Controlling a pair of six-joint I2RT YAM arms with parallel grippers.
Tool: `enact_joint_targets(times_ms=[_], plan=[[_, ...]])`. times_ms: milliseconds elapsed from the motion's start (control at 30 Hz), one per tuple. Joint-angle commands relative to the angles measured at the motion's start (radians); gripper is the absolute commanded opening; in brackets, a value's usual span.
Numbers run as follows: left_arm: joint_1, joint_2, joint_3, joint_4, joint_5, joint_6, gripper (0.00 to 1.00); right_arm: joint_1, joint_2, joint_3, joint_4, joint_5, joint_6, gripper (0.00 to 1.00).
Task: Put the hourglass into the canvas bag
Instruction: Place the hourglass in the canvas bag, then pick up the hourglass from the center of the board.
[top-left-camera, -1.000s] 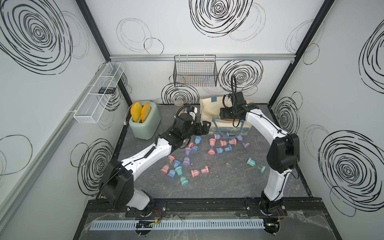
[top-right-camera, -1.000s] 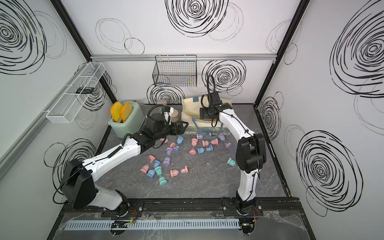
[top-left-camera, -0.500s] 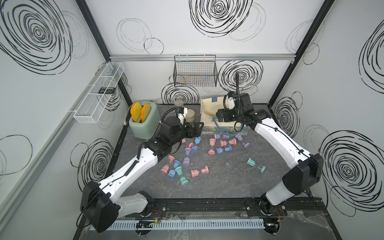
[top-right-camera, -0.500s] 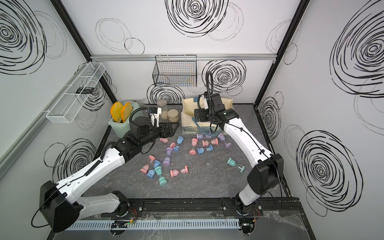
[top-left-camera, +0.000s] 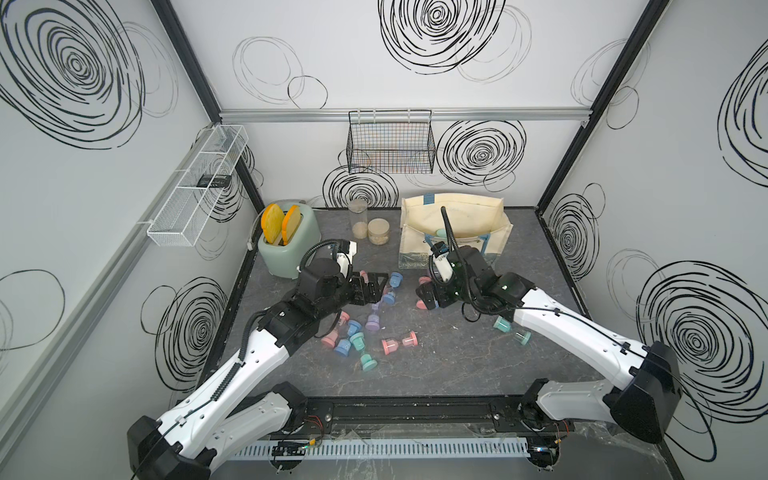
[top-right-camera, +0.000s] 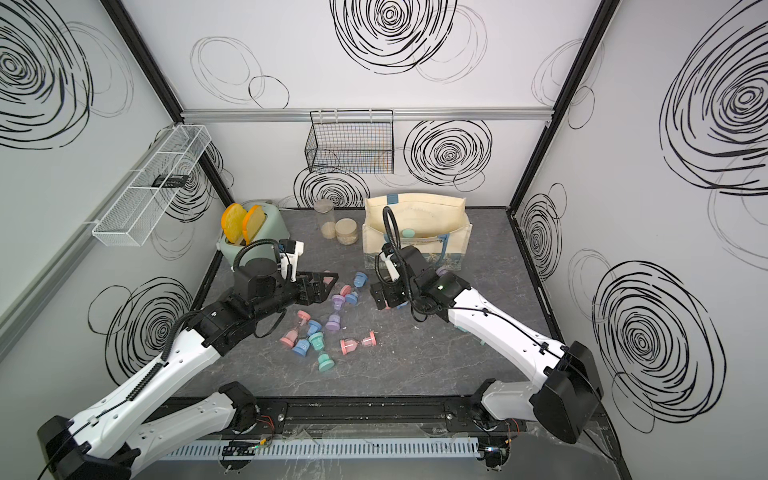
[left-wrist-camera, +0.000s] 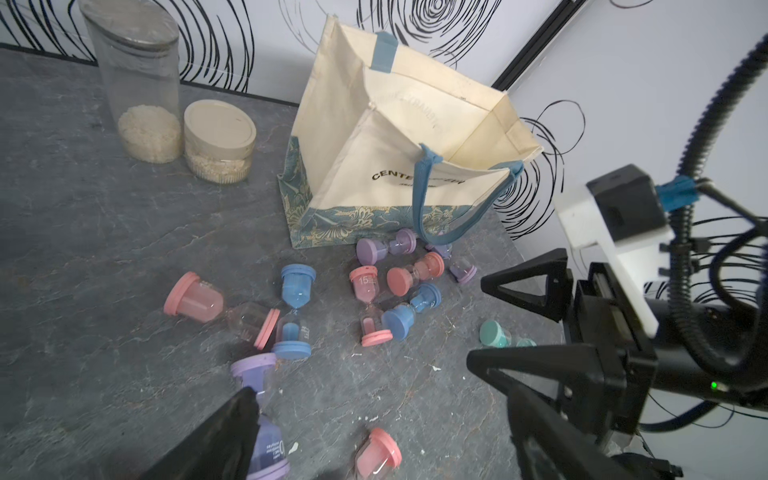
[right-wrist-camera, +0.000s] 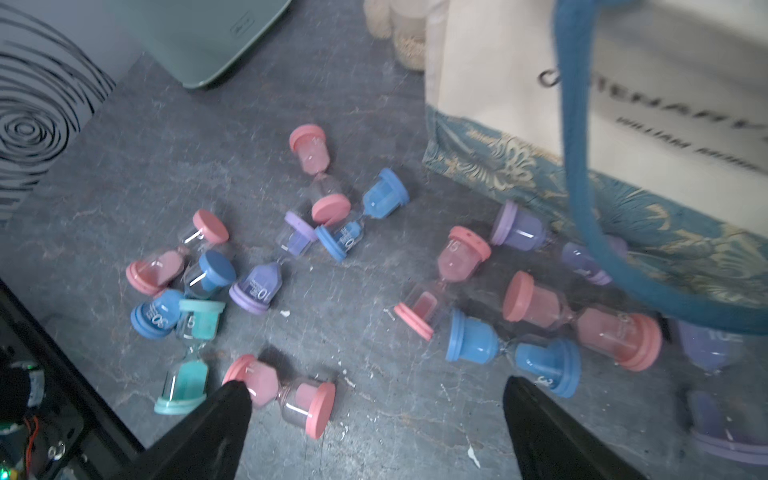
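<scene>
The cream canvas bag stands open at the back of the grey table, with a teal hourglass inside it. Several pink, blue, lilac and teal hourglasses lie scattered in front of it. My right gripper hangs open low over the table before the bag, one finger next to a lying pink hourglass. My left gripper is open too, above a lilac hourglass and a pink one. Neither holds anything.
A mint toaster with two slices stands back left. Two jars sit between it and the bag. A black wire basket hangs on the back wall and a white wire shelf on the left wall.
The right gripper has come away from the bag's mouth and down to the hourglasses in front of it, its jaws wider. The left arm has drawn back from the jars.
</scene>
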Motion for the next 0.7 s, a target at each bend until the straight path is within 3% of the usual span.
enact_joint_targets(times_ms=[0, 300, 433, 667], plan=[[0.007, -0.039, -0.024, -0.051, -0.024, -0.014, 0.96, 0.073, -0.021, -0.075, 0.088, 0.005, -0.01, 1.0], [0.01, -0.129, -0.074, -0.123, -0.071, -0.073, 0.96, 0.219, 0.033, -0.199, 0.233, -0.039, -0.078, 0.99], [0.011, -0.168, -0.092, -0.157, -0.093, -0.1, 0.96, 0.287, 0.09, -0.185, 0.24, -0.03, -0.157, 0.99], [0.019, -0.232, -0.115, -0.206, -0.137, -0.111, 0.96, 0.305, 0.193, -0.134, 0.235, -0.038, -0.253, 0.95]])
